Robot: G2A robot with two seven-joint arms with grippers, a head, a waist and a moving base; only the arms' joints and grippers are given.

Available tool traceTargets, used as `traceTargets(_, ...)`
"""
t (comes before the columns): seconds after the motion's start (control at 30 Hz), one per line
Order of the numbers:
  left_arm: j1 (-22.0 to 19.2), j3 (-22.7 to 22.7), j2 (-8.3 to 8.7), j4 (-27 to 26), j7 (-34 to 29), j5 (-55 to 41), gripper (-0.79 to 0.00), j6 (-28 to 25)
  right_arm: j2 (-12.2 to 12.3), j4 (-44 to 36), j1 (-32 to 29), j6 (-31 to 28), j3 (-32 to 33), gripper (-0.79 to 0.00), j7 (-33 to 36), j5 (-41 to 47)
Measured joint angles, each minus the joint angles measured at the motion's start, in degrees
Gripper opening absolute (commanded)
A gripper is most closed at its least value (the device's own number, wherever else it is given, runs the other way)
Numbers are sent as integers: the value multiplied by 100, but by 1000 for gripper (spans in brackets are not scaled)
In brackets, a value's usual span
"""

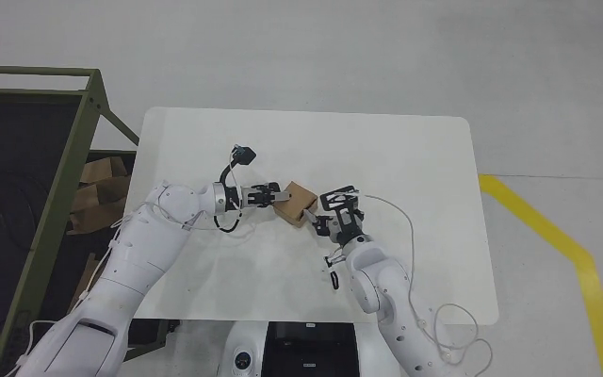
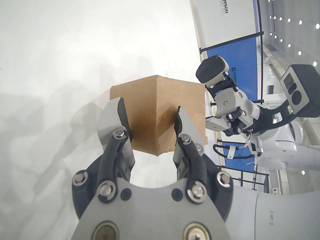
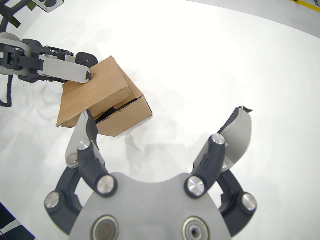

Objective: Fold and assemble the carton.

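A small brown carton (image 1: pixel 301 201) stands near the middle of the white table (image 1: pixel 415 160). In the left wrist view my left gripper (image 2: pixel 150 117) straddles one top edge of the carton (image 2: pixel 155 116), its pads pressed on the two faces beside that edge. The right wrist view shows the carton (image 3: pixel 110 96) with its top flaps folded over and a dark gap between them. My right gripper (image 3: pixel 163 117) is wide open just beside it, one fingertip (image 3: pixel 87 122) close to the near face. Each gripper also appears from above: the left gripper (image 1: pixel 275 195) and the right gripper (image 1: pixel 336 207).
A green metal frame (image 1: pixel 80 113) stands off the table's left edge, with flat cardboard pieces (image 1: pixel 94 188) inside it. A thin white cable (image 1: pixel 400 215) loops from the right arm. The table's far half and right side offer free room.
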Motion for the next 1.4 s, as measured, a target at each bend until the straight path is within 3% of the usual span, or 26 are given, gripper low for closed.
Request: traceTargets(1.4, -60, 40, 9, 89, 23, -112, -400, -100, 13, -42, -41, 75, 166, 0, -157, 140)
